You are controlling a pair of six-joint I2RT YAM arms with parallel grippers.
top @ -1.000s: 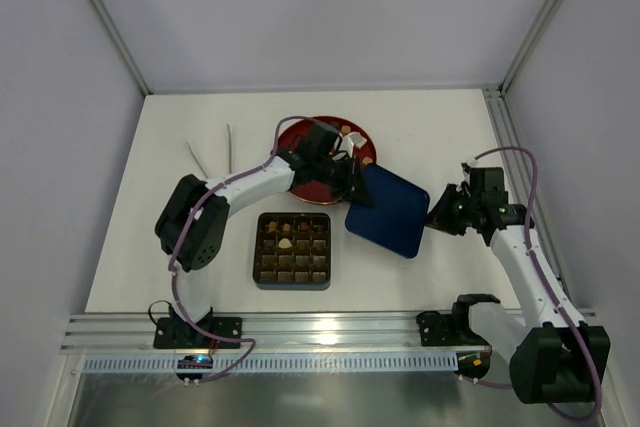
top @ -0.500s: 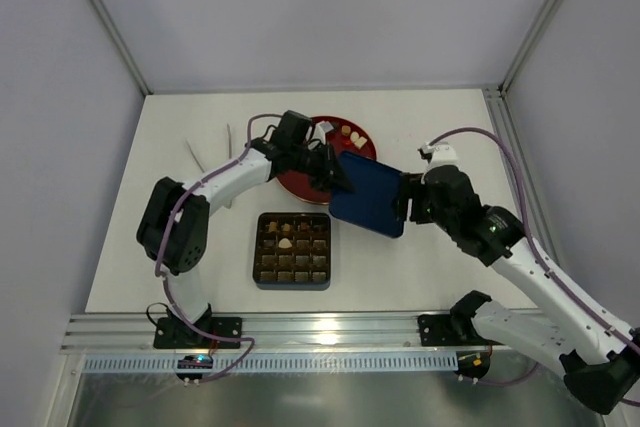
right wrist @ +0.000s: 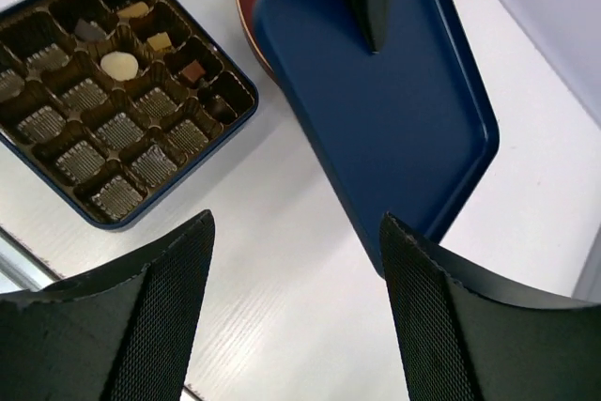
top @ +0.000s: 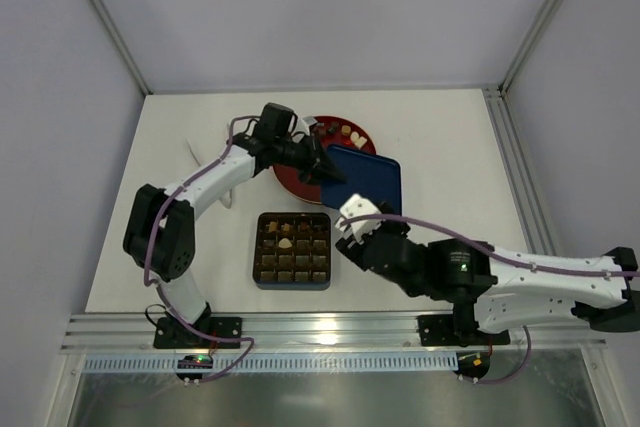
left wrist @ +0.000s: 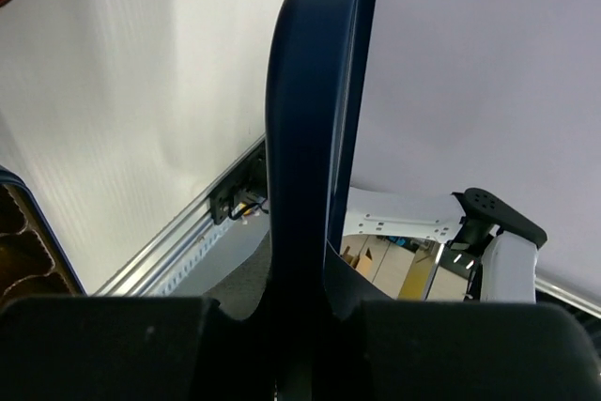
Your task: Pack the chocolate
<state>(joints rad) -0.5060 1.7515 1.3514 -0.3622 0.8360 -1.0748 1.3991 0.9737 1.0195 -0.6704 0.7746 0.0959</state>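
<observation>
1. The left jaws (top: pixel 327 171) are clamping the blue lid (right wrist: pixel 394 129) by its edge. In the left wrist view, the lid is standing edge-on between them.
2. The lid is lying just beyond the box (top: pixel 292 285), off its far-right corner, and overlapping the red plate (top: pixel 296 185). Cannot tell whether it is touching the surface (top: pixel 440 137).
3. The right jaws (right wrist: pixel 296 223) are hanging spread wide and holding nothing, just off the box's right side.
4. A few pieces of chocolate (right wrist: pixel 120 65) are sitting in cells along the box's far side. The remaining cells are showing ribbed liners.
5. More pieces are resting on the plate's far rim, beyond the box.
</observation>
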